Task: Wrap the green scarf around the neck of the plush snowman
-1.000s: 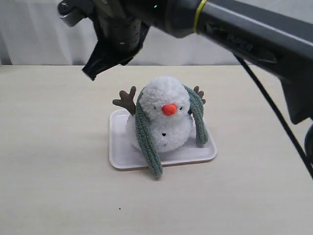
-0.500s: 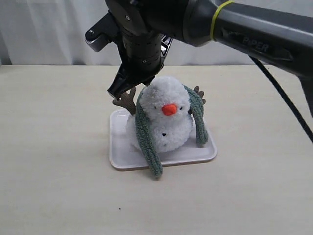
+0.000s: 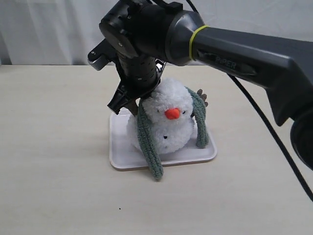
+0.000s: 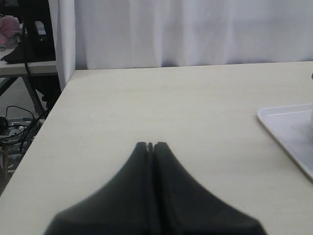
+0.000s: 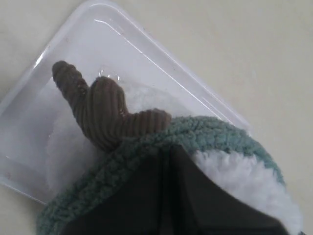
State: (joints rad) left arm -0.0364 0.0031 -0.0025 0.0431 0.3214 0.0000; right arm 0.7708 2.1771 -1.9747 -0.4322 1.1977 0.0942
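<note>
I see a white rectangular tray (image 3: pixel 117 147) lying flat on the pale table (image 3: pixel 58 186), a white curtain (image 3: pixel 44 29) behind its far edge, and cables (image 4: pixel 14 134) off one side.

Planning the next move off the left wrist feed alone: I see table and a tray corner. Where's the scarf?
Observer: The fuzzy grey-green knit scarf is draped behind the head of the fluffy white plush snowman, one end hanging down each side.
Operator: Right pincer?
Observer: The right pincer is shut, tips against the scarf beside the brown corduroy twig arm.
Operator: Snowman on the tray?
Observer: Yes, it sits on the white plastic tray.
</note>
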